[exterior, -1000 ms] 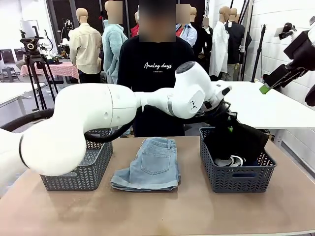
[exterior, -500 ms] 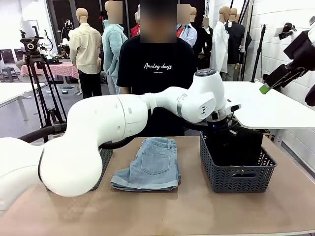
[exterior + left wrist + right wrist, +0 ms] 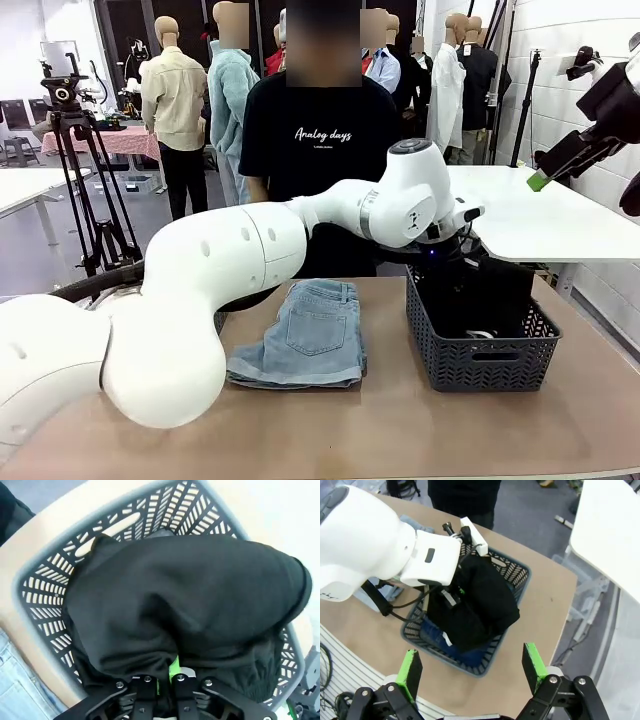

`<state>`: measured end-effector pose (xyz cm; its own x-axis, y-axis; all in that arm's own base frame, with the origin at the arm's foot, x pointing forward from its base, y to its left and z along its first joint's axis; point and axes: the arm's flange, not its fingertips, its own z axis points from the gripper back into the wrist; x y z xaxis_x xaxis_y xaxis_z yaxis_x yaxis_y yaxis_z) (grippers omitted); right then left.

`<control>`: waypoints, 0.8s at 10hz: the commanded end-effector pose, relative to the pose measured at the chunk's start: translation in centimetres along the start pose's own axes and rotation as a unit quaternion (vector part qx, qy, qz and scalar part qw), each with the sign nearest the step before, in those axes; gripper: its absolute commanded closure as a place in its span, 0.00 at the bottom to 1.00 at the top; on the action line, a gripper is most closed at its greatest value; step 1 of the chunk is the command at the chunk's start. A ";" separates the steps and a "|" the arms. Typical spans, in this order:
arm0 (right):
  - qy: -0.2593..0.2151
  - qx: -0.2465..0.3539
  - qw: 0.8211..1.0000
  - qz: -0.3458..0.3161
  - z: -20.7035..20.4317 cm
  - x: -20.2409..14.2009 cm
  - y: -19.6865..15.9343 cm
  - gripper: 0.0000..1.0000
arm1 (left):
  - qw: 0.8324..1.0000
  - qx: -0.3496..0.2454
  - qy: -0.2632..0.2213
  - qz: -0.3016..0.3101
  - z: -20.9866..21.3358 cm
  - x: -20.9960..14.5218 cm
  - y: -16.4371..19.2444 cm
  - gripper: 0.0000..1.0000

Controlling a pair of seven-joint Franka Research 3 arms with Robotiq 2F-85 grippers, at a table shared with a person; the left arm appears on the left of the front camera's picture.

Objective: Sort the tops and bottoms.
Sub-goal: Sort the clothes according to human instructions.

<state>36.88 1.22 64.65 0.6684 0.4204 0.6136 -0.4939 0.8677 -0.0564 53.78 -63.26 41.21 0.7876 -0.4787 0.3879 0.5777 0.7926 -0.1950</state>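
My left gripper (image 3: 167,674) is shut on the plain black top (image 3: 185,600), which slumps into the grey right basket (image 3: 45,595). From the front, the left arm reaches across the table and its wrist hangs over that basket (image 3: 480,362), with the black top (image 3: 490,290) inside. Dark blue denim (image 3: 470,655) lies under the black top (image 3: 480,600), and a bit of white cloth (image 3: 482,333) shows near the basket's front. The pale light-blue shorts (image 3: 300,335) lie flat at the table's middle. My right gripper (image 3: 472,667) hovers high to the right of the basket, open with nothing between its fingers.
A person in a black T-shirt (image 3: 315,150) stands at the far side of the table. A white table (image 3: 540,220) stands behind the right basket. Bare tabletop (image 3: 330,430) runs along the near edge.
The left wrist came down over the basket, lowering the black top into it. The right gripper has not moved.
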 end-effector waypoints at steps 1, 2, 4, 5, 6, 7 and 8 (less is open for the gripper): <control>0.003 -0.005 1.000 0.004 0.0 0.0 0.0 0.00 | 1.000 -0.010 -0.013 0.001 0.5 4.2 -1.3 1.00; 0.003 -0.005 1.000 0.004 0.0 0.0 0.0 0.00 | 1.000 -0.004 -0.021 0.000 1.5 4.1 -1.3 0.82; 0.003 -0.005 1.000 0.004 0.0 0.0 0.0 0.00 | 0.999 0.007 -0.033 -0.012 3.7 3.9 -2.1 0.44; 0.003 -0.005 1.000 0.004 0.0 0.0 0.0 0.00 | 0.999 0.012 -0.032 -0.019 4.8 3.7 -2.4 0.25; 0.003 -0.005 1.000 0.004 0.0 0.0 0.0 0.00 | 0.999 0.021 -0.037 -0.023 6.1 3.5 -2.7 0.06; 0.003 -0.005 1.000 0.004 0.0 0.0 0.0 0.00 | 0.998 0.016 -0.049 -0.026 6.9 3.4 -2.9 0.00; 0.003 -0.005 1.000 0.004 0.0 0.0 0.0 0.00 | 0.999 0.011 -0.048 -0.025 7.3 3.3 -2.7 0.00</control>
<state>36.88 1.22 64.65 0.6684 0.4204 0.6136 -0.4939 0.8677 -0.0564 52.04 -63.21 48.98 0.7464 -0.4662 0.4748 0.5993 0.7811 -0.1751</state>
